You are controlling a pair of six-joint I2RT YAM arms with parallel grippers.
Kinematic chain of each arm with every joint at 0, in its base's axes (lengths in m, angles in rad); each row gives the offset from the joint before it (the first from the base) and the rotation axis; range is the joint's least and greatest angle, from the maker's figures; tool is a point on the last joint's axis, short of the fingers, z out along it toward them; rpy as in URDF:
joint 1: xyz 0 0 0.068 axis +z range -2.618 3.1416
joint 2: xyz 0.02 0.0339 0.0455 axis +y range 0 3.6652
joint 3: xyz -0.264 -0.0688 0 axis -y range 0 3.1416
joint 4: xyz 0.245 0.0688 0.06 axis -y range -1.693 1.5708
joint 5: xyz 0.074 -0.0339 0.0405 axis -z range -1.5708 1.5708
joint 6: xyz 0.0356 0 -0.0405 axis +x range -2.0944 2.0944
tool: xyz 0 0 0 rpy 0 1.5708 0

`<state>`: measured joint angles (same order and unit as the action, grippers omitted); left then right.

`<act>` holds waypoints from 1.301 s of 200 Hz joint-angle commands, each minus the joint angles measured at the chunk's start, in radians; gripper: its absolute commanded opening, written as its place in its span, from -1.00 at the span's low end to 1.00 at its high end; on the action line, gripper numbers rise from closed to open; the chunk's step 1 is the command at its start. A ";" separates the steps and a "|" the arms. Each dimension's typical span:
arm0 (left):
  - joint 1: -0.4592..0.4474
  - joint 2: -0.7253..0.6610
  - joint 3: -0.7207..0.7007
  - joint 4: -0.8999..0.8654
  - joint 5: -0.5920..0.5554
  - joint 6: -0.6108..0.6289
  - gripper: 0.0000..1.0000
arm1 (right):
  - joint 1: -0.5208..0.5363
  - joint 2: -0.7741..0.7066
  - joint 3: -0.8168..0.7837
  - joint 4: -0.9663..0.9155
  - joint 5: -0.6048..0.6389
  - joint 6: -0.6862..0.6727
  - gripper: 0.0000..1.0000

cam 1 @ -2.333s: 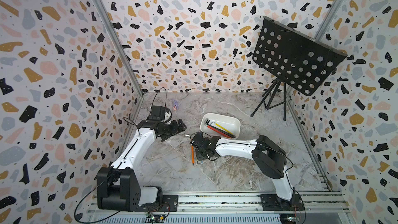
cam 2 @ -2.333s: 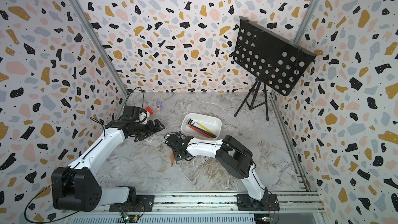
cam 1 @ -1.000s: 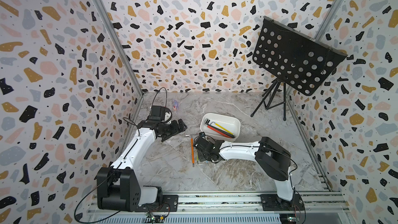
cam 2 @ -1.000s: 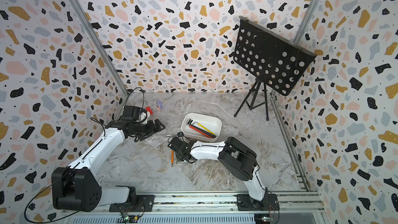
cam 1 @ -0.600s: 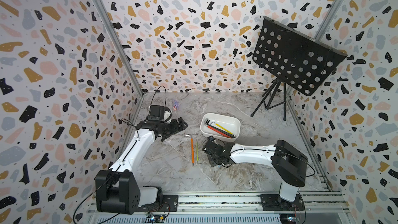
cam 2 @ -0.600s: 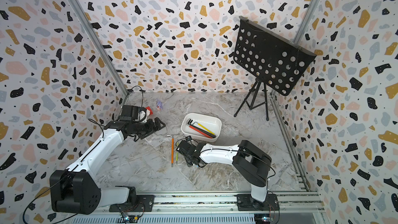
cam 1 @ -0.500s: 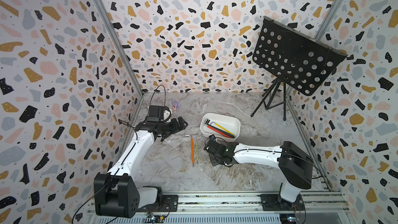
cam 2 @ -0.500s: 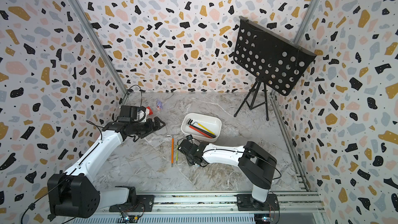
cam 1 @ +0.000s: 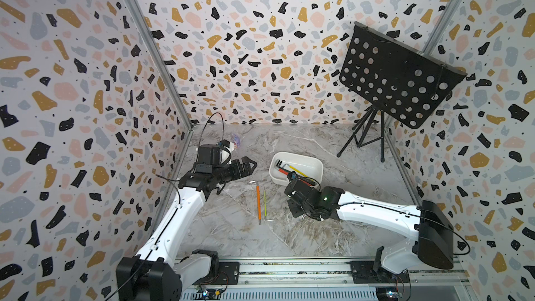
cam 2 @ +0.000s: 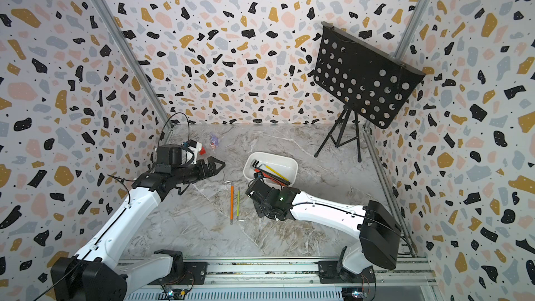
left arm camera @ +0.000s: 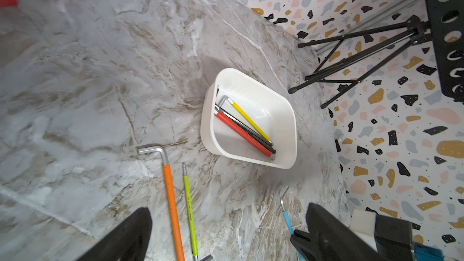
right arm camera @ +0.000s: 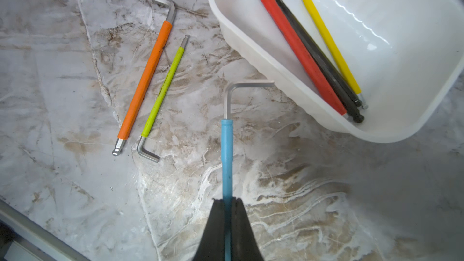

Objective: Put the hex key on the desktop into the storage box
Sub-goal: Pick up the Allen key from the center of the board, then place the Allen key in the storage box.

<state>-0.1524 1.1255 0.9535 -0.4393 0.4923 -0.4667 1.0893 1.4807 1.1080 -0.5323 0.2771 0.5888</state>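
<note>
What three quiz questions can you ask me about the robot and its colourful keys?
1. True or false: the right gripper is shut on the blue hex key.
2. How many hex keys lie in the storage box? A one, B four, C five.
3. Fill in: beside the orange hex key on the desktop lies a ____ one.
Key: 1 true. 2 B. 3 green, the green hex key.
</note>
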 commanded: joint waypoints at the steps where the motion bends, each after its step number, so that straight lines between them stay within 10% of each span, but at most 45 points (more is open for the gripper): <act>1: -0.031 -0.043 -0.014 0.053 -0.003 0.031 1.00 | -0.049 -0.061 0.019 -0.060 -0.011 -0.051 -1.00; 260: -0.062 0.103 0.031 0.291 -0.063 -0.031 0.99 | -0.400 0.268 0.349 -0.084 -0.265 -0.499 -1.00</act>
<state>-0.2108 1.2381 1.0012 -0.1902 0.4385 -0.4881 0.7143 1.7279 1.4120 -0.6331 0.0303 0.1532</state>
